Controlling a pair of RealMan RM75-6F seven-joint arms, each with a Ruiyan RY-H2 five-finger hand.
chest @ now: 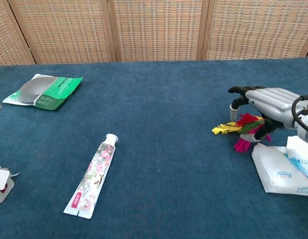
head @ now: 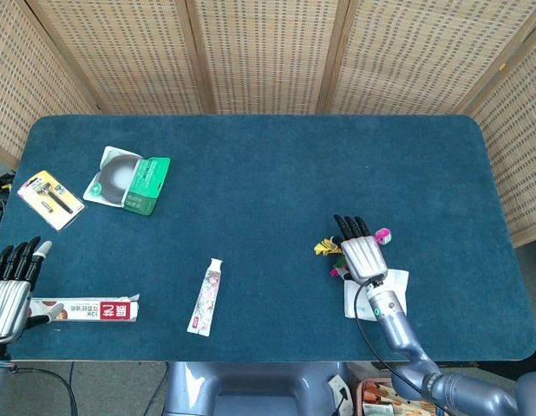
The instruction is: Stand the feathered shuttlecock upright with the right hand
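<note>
The feathered shuttlecock [head: 327, 248] lies on its side on the blue table, its yellow, red, green and pink feathers [chest: 231, 128] fanning toward the left. My right hand [head: 362, 253] arches over it, palm down, fingertips [chest: 234, 105] pointing at the cloth just beyond the feathers. The thumb sits low by the pink feathers. Its base is in view just right of the hand [chest: 268, 102], and no firm hold shows. At the table's near left corner my left hand [head: 9, 290] rests with its fingers apart, holding nothing.
A white tissue pack [chest: 286, 167] lies right beside the right hand, toward the front edge. A toothpaste tube [head: 205, 296] lies mid-front and a baking paper box [head: 86, 309] by the left hand. A green package [head: 127, 178] and a razor pack [head: 49, 198] are far left.
</note>
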